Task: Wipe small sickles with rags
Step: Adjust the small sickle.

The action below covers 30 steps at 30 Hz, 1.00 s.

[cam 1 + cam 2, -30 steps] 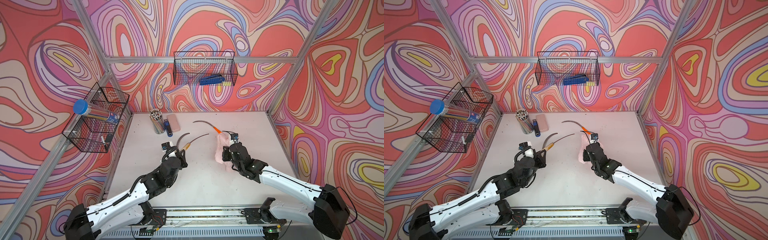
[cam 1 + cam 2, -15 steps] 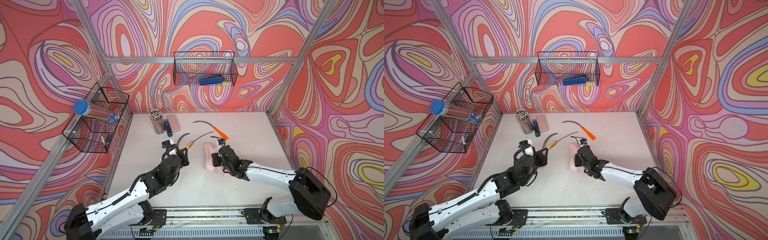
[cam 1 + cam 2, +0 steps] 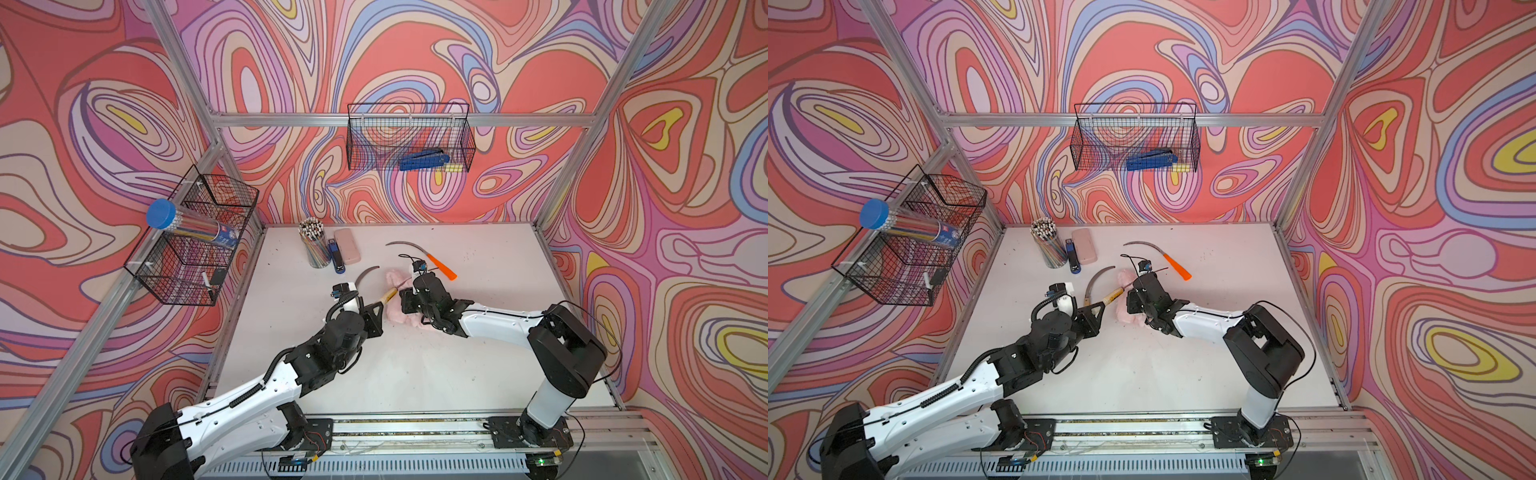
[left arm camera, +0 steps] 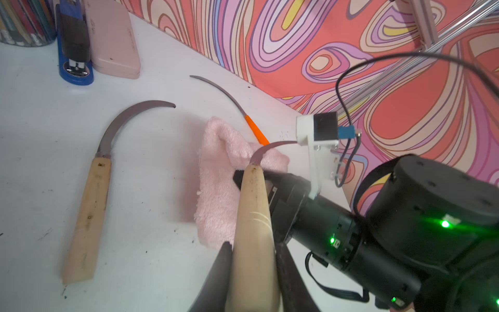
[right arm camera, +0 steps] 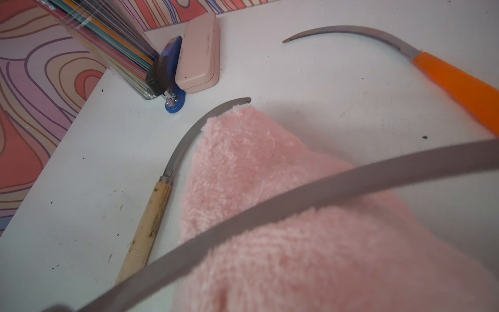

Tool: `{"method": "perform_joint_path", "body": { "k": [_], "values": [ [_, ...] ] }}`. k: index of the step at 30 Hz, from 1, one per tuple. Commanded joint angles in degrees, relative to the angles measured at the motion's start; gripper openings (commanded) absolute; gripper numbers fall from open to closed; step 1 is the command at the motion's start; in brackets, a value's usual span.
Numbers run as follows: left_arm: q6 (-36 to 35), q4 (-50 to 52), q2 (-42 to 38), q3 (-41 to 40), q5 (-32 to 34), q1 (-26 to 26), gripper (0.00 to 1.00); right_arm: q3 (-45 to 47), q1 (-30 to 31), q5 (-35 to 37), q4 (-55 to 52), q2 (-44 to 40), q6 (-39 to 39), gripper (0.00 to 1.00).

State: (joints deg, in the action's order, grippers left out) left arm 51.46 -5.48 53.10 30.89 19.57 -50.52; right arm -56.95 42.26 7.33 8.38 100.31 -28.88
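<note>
Far out to the left of the rag (image 4: pixel 218 194) and back toward the wall, there's a cup of pencils (image 3: pixel 314 249), a blue stapler (image 3: pixel 336 259) and a smooth pink case (image 3: pixel 345 247), all in a row and well apart from the rag. Closer in, a wooden-handled sickle (image 4: pixel 93 189) lies flat on the white surface (image 3: pixel 415 374) just left of the rag. It doesn't touch the rag, and its blade curls away from the stapler.

Now the left tool (image 4: pixel 253 270): it's pressed tight on the pale handle of a second sickle (image 4: pixel 253 216), a finger on either side. It holds that sickle up off the surface, with the top of the handle right at the rag's left edge. The grey blade sweeps over the rag. From the right wrist view it runs as a band straight across the pink fluff, though I can't tell how hard it bears down.

The rag itself sits mid-surface, rumpled, with one end humped up. On its right side, the right tool (image 4: pixel 239 176) is closed into the cloth, pinching it, and its tips are mostly hidden. Last, the orange-handled sickle (image 3: pixel 442 266) lies flat beyond the rag to the right, clear of it.
</note>
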Motion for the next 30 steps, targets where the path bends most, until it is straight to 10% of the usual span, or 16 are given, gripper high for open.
{"method": "perform_joint_path", "body": {
  "k": [1,30],
  "values": [
    [2.1,-1.16,-0.77,-4.25,-2.4,0.24,0.0,-3.47,-0.99,0.21,-1.0,2.86,1.19,0.0],
    [7.33,-24.32,17.87,-8.66,-21.81,0.25,0.0,-12.77,-1.3,-4.34,-5.31,13.08,4.82,0.0]
  ]
}}
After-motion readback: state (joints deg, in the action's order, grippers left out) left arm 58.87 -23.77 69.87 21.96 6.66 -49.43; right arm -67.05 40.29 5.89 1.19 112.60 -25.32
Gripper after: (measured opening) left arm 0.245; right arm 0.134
